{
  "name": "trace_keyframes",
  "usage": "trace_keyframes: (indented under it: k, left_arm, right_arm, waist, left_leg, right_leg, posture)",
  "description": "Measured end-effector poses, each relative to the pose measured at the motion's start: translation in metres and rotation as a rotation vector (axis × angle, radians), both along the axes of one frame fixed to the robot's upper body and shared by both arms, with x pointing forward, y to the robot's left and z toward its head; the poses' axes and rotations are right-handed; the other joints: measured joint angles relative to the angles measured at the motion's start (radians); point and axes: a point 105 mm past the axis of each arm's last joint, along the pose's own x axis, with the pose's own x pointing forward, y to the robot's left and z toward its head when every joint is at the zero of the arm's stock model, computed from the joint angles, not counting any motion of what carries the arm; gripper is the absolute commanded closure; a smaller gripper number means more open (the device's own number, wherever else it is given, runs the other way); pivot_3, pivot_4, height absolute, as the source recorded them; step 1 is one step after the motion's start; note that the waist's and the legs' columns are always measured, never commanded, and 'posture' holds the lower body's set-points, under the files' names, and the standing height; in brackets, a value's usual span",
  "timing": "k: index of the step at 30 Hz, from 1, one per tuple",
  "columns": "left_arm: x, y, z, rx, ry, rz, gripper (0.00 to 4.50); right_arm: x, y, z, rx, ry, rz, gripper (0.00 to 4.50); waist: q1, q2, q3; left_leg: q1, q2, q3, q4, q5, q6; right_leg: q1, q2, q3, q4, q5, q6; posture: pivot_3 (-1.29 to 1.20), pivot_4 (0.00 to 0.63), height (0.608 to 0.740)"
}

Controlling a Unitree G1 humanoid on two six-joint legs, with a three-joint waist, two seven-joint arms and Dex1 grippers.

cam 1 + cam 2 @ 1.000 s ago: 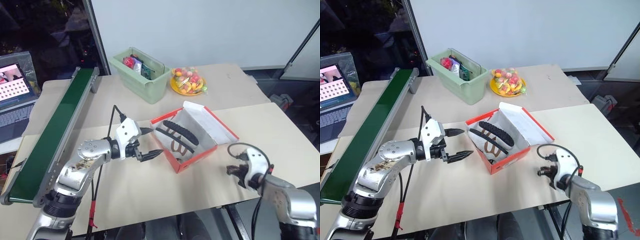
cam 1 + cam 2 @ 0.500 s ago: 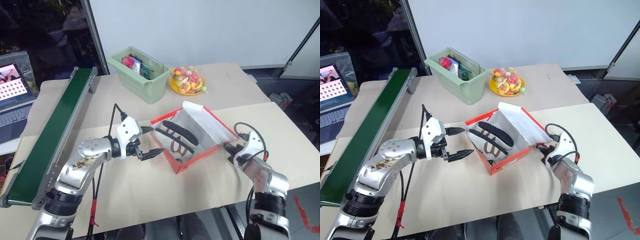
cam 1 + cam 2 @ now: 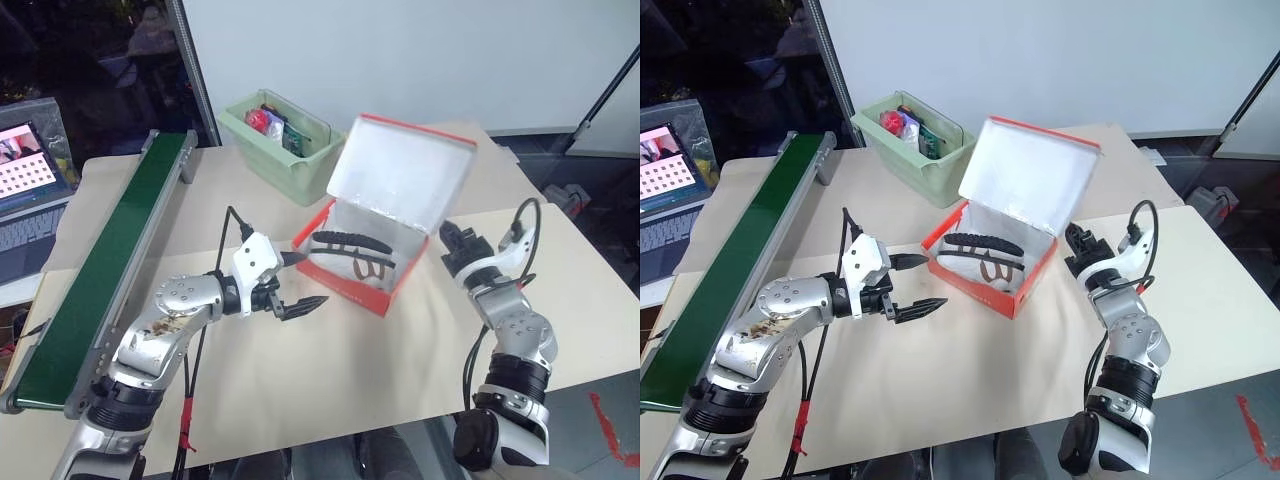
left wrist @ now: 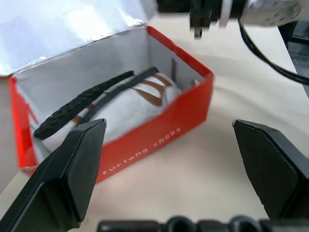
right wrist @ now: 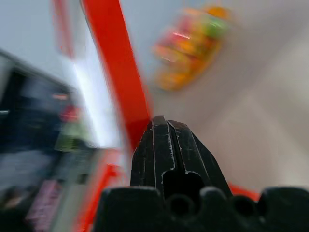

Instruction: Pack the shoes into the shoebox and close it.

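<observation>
both shoes (image 3: 985, 262) lie inside the shoebox (image 3: 1015, 285), lid (image 3: 1025, 180) raised half over, right gripper (image 3: 1077, 243) pinched together just beside it, left gripper (image 3: 912, 285) spread apart nearby; next, tip the lid down.

Left pincer (image 4: 169, 169) spread wide before the red shoebox (image 4: 159, 125) holding the shoes (image 4: 125, 99)

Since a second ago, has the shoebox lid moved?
Yes. The lid swung up from lying open and now stands above the shoebox, hiding the yellow plate behind.

Raised lid (image 3: 400, 175) over shoebox (image 3: 352, 285) opening
</observation>
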Motion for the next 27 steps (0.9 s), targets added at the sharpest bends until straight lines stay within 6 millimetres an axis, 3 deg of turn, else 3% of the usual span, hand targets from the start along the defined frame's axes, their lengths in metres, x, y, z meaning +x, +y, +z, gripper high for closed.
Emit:
trace_keyframes:
  k: [4,10,14,16,19,23,27]
  left_arm:
    - [0.000,0.000,0.000,0.000,-0.001,0.001,0.00]
    - [0.000,0.000,0.001,0.000,-0.003,0.004,0.00]
    - [0.001,0.001,0.001,0.001,-0.004,0.007,0.00]
    - [0.001,0.002,0.001,0.002,-0.005,0.009,0.00]
    - [0.002,0.003,0.002,0.004,-0.009,0.017,0.00]
    - [0.003,0.007,0.004,0.003,-0.019,0.039,0.00]
    - [0.003,0.007,0.005,-0.001,-0.024,0.046,0.00]
  right_arm:
    - [-0.018,0.021,0.028,-0.073,-0.131,0.162,4.49]
    - [-0.023,0.039,0.029,-0.172,-0.132,0.275,4.49]
    - [-0.004,0.018,0.009,-0.249,0.022,0.165,4.49]
    - [0.003,0.001,-0.013,-0.416,0.148,0.083,4.49]
    - [0.000,-0.018,-0.033,-0.649,0.256,0.022,4.49]
    - [-0.020,-0.045,-0.053,-1.030,0.356,0.000,4.49]
    - [-0.022,-0.035,-0.071,-1.215,0.374,0.069,4.49]
  waist:
    - [0.000,0.000,0.000]
    - [0.002,0.000,0.000]
    - [0.004,0.000,0.000]
    - [0.006,0.000,0.000]
    - [0.007,0.000,0.000]
    - [0.007,0.000,0.000]
    - [-0.004,-0.001,0.000]
  left_leg:
    - [0.001,0.000,0.000,0.000,0.000,0.000]
    - [0.000,-0.001,0.000,0.000,0.000,0.000]
    - [0.000,-0.001,0.001,0.001,0.000,0.000]
    - [0.000,-0.001,0.000,0.000,0.000,0.000]
    - [-0.001,-0.001,0.000,0.000,0.000,0.000]
    - [-0.001,-0.002,0.001,0.001,0.000,0.000]
    - [0.003,0.000,0.002,0.001,0.000,0.000]
  right_leg:
    - [0.001,0.000,0.000,-0.001,0.000,0.000]
    - [0.001,0.000,0.000,-0.001,0.000,0.000]
    - [0.001,-0.001,0.000,-0.001,0.000,0.000]
    - [0.000,-0.001,0.000,-0.001,0.000,0.000]
    - [0.000,-0.001,-0.001,-0.001,0.000,0.000]
    - [0.001,-0.002,0.000,-0.003,0.000,0.000]
    - [0.004,0.000,0.001,-0.004,-0.002,0.003]
  posture:
    - [0.00,0.150,0.740]
    - [0.00,0.150,0.740]
    - [0.00,0.150,0.740]
    - [0.00,0.150,0.740]
    - [0.00,0.150,0.740]
    - [0.00,0.150,0.740]
    - [0.00,0.150,0.740]
